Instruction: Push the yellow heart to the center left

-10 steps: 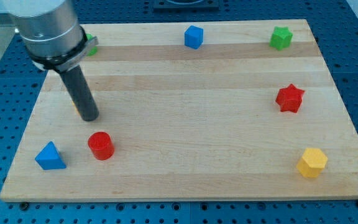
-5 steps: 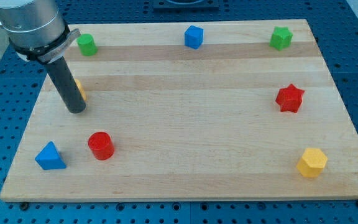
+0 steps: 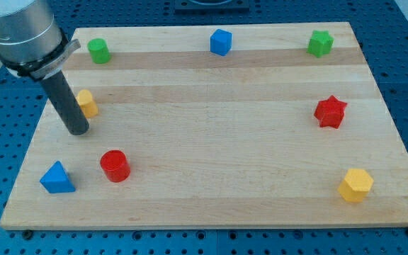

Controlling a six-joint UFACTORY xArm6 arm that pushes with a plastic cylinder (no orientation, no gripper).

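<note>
The yellow heart [image 3: 87,103] lies near the board's left edge, at about mid height, partly hidden by my rod. My tip [image 3: 78,130] rests on the board just below and slightly left of the heart, close to it. The rod rises up and to the left to the arm's grey body at the view's top left corner.
A green block [image 3: 99,50] sits at the top left, a blue block [image 3: 220,42] at top centre, a green block [image 3: 320,43] at top right. A red star [image 3: 330,111] is at the right, a yellow hexagon [image 3: 355,185] at bottom right. A red cylinder [image 3: 115,166] and a blue triangle [image 3: 57,178] lie at bottom left.
My tip and arm have moved left across the board, uncovering more of the yellow heart. The heart and the other blocks have stayed put.
</note>
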